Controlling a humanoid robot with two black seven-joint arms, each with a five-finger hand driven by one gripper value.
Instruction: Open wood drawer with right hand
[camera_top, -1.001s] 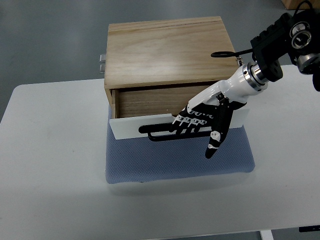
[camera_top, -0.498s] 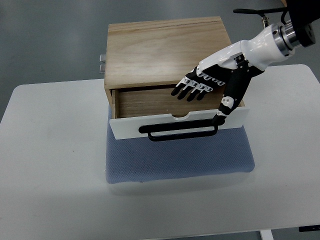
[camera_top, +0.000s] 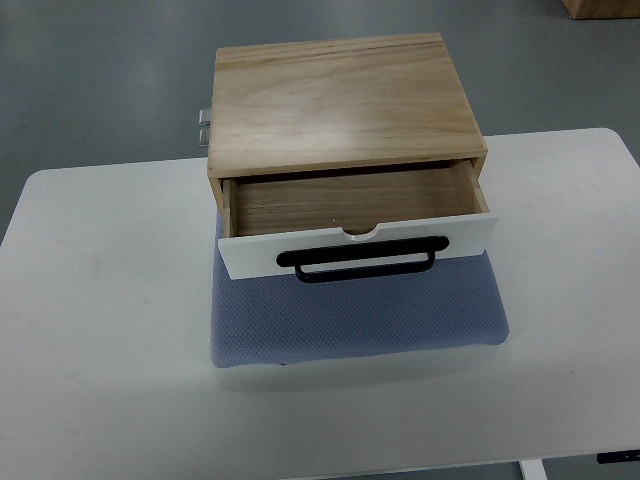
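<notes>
A light wood box (camera_top: 340, 100) stands on a blue mat at the back middle of the white table. Its drawer (camera_top: 350, 200) is pulled partway out toward me, showing a bare wooden floor with nothing inside. The drawer front (camera_top: 250, 252) is white with a notch at its top edge and a black bar handle (camera_top: 357, 264). Neither of my hands shows in the top view.
The blue-grey mat (camera_top: 355, 320) extends in front of the drawer. The white table (camera_top: 100, 330) spreads to both sides; its front edge runs along the bottom of the picture. A small metal fitting (camera_top: 203, 124) sticks out at the box's back left.
My right hand lifted off the drawer handle, rose over the open drawer, and has withdrawn up and right out of view. The drawer stayed partway open.
</notes>
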